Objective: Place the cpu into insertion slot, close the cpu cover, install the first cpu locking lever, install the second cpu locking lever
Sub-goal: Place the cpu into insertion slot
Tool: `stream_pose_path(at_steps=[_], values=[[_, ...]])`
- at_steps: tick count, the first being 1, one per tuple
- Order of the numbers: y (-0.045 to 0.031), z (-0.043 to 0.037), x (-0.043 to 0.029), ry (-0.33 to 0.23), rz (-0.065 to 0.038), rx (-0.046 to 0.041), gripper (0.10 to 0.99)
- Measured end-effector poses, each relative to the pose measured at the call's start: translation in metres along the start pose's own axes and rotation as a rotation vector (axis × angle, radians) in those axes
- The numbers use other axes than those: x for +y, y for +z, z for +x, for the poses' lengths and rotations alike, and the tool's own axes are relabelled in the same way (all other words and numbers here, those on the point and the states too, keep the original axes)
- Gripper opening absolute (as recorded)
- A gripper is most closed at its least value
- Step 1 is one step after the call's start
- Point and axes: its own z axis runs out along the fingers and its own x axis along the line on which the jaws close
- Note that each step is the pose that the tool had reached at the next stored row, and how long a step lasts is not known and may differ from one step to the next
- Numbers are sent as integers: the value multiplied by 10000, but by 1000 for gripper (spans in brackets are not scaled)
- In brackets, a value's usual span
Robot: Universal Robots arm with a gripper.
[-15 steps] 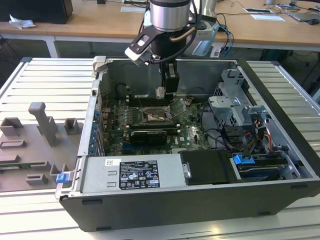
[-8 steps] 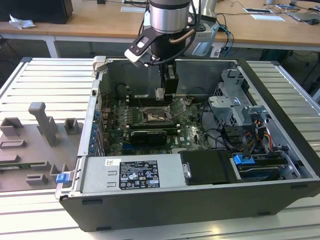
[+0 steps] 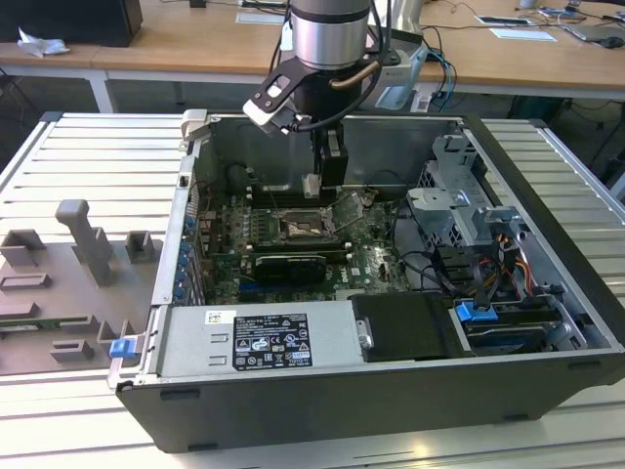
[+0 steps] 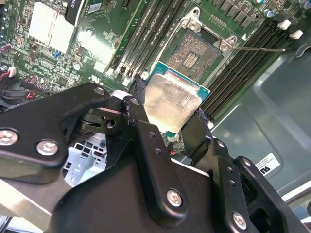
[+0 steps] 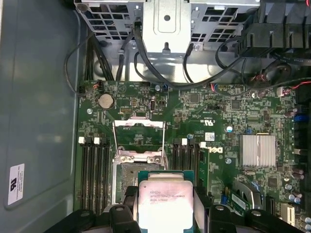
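Observation:
My gripper (image 3: 312, 186) reaches down into the open computer case and is shut on the cpu (image 4: 172, 104), a flat square chip with a pale silver top. One black finger (image 4: 138, 104) presses each side of it. The cpu (image 5: 165, 201) hangs just above the motherboard, beside the insertion slot (image 5: 132, 178) and apart from it. The dark contact field of the insertion slot (image 4: 193, 52) lies bare inside its silver rim. The cpu cover (image 5: 138, 124), a thin silver frame, is swung up and open beside the slot. A thin wire locking lever (image 4: 257, 48) sticks out to the side, unlatched.
Long black memory slots (image 5: 95, 167) flank the socket on both sides. A black graphics card (image 3: 288, 264) lies in front of it, a silver heatsink (image 5: 256, 149) nearby. The power supply (image 3: 259, 337), the drive cage (image 3: 459, 210) with cables and the case walls (image 3: 190, 176) close in.

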Motion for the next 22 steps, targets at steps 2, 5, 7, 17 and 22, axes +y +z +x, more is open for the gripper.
stream_pose_path(at_steps=[2, 5, 7, 17, 22], values=[[7, 0, -1, 0, 0, 0, 541], [15, -1, -1, 0, 1, -2, 541], [24, 0, -2, 0, 0, -1, 541], [76, -1, -7, 0, 0, -4, 541], [134, 11, -16, -1, 1, -4, 541]])
